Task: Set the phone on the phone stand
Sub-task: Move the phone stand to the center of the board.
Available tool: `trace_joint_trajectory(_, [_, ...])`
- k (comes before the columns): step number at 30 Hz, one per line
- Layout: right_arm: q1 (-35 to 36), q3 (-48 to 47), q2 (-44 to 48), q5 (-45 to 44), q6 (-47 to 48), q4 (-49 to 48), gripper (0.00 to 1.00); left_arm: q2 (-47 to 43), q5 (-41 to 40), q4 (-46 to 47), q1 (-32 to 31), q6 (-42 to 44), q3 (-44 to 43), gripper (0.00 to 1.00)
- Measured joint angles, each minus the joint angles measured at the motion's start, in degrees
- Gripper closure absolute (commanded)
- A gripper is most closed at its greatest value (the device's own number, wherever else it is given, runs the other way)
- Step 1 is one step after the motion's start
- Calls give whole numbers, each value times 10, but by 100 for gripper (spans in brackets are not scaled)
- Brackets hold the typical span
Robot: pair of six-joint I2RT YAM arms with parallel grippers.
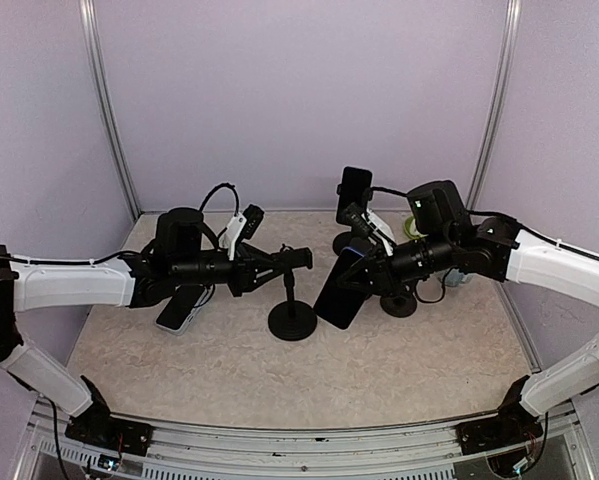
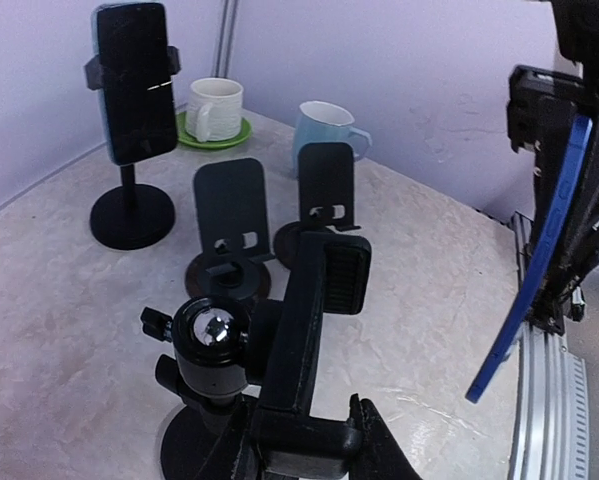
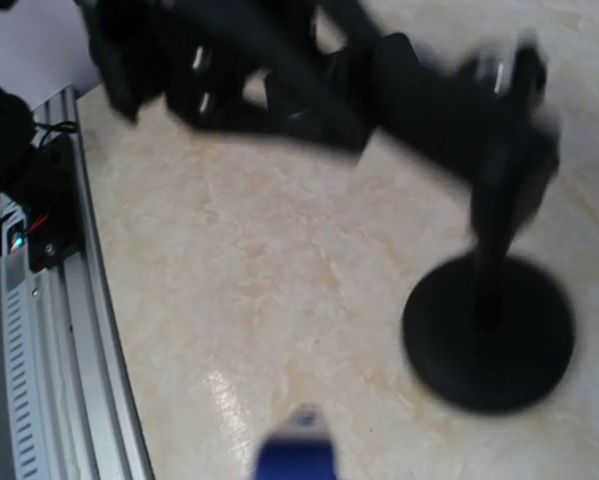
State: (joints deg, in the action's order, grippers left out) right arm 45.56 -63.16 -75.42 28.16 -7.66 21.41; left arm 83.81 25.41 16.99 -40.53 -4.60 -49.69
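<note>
A black phone stand (image 1: 292, 318) with a round base and a clamp head stands at the table's middle. My left gripper (image 1: 271, 264) is shut on the clamp head (image 2: 314, 300); in the left wrist view its fingers (image 2: 379, 452) pinch the clamp's lower arm. My right gripper (image 1: 367, 270) is shut on a phone (image 1: 339, 292) with a dark screen and a blue edge (image 2: 534, 270), held tilted in the air just right of the stand. The blurred right wrist view shows the phone's blue tip (image 3: 294, 452) above the table and the stand's base (image 3: 489, 330) to the right.
A second stand holding a dark phone (image 2: 134, 80) stands at the back. Two flat black stands (image 2: 229, 215) are near it, with a white mug on a green saucer (image 2: 216, 108) and a pale blue mug (image 2: 324, 120). A light phone (image 1: 179, 310) lies under my left arm.
</note>
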Motion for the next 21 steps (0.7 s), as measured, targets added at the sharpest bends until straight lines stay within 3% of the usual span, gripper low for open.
trace_joint_trajectory(6, [0,-31,6,23,29,31,100,-25,13,4,-51,-2,28,85])
trace_joint_trajectory(15, [10,-78,27,65,61,69,100,-27,47,37,-68,-5,54,45])
trace_joint_trajectory(21, [21,-94,27,79,91,88,100,-27,73,48,-69,-7,56,40])
